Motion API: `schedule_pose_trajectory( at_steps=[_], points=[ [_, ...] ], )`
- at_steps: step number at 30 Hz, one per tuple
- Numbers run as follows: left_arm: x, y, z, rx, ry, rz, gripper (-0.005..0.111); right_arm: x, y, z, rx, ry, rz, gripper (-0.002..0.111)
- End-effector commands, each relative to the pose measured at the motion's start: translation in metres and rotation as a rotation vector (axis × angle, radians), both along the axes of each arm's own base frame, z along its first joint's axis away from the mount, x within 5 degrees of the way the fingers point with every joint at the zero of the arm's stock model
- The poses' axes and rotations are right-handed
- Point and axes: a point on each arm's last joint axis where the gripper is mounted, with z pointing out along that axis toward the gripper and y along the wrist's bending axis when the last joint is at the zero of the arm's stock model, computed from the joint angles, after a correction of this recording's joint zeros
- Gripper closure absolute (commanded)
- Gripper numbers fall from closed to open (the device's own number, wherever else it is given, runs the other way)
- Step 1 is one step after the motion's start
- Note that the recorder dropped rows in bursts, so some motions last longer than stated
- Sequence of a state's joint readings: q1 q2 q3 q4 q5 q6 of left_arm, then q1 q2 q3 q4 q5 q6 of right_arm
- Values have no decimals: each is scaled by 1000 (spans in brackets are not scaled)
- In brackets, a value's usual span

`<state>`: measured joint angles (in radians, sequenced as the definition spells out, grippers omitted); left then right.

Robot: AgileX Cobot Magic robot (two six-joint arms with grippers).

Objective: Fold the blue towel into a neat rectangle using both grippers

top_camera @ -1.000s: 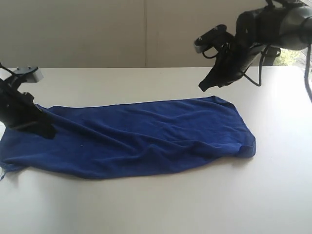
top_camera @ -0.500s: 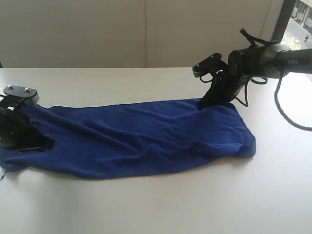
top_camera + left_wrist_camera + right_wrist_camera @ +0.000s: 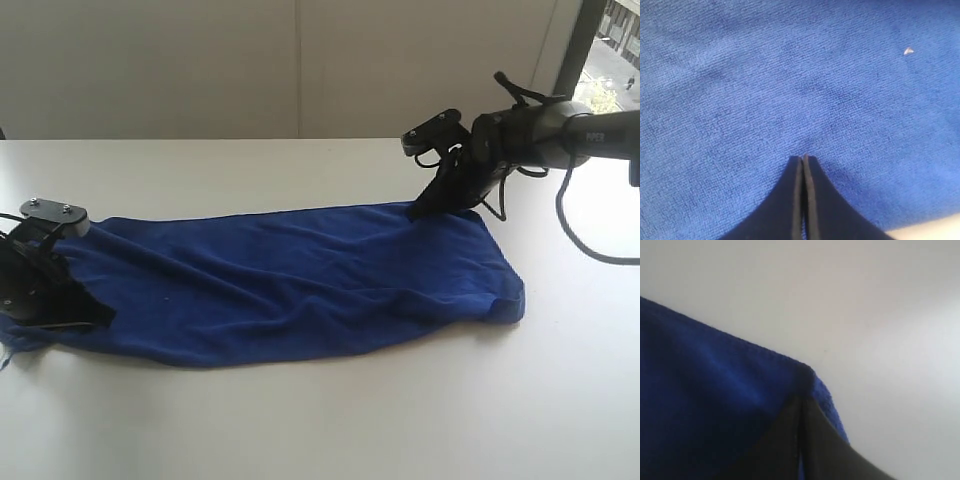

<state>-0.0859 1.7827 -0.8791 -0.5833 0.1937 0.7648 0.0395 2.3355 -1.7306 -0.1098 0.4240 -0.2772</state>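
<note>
The blue towel [image 3: 300, 280] lies spread out and wrinkled on the white table [image 3: 400, 420], its long side running left to right. My left gripper [image 3: 98, 317] rests at the towel's left end, shut, with its tips [image 3: 804, 158] pressed onto the cloth [image 3: 790, 75]; no cloth shows between the fingers. My right gripper [image 3: 415, 212] is down at the far right corner, shut. In the right wrist view its tips [image 3: 801, 400] touch that corner of the towel [image 3: 700, 380].
A small pale speck [image 3: 908, 50] sits on the towel near the left gripper. The towel's near right corner [image 3: 505, 305] is bunched up slightly. A window [image 3: 610, 50] shows at the far right, and bare table surrounds the cloth.
The right gripper has come down from the air onto the far right corner. The left gripper has come down from the air onto the towel's left end, near its near edge.
</note>
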Motion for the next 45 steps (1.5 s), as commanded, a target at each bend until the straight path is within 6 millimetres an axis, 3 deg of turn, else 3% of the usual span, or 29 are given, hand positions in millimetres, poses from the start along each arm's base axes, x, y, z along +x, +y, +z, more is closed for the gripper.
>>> schedule_pose_trajectory(
  at_steps=[1,9,24,28,31,35,41,45],
  points=[
    [-6,-2,-6,5,51,-35,107,2,-6,-2,-12,7,-11,108],
    [-16,0,-14,38,80,-65,107,5,-8,1,-37,-42,7,108],
    [-18,1,-17,45,83,-61,107,9,-36,12,-27,-104,-55,108],
    [-18,1,-17,48,76,-58,107,6,-22,22,5,-80,-32,108],
    [-17,2,-17,50,70,-54,107,4,0,31,101,9,54,108],
    [-17,2,-17,51,68,-53,107,7,3,41,131,9,70,108],
    [-17,2,-17,49,70,-54,107,10,3,14,128,93,77,108],
    [-17,2,-17,49,70,-54,107,13,-3,11,85,71,59,108]
  ],
)
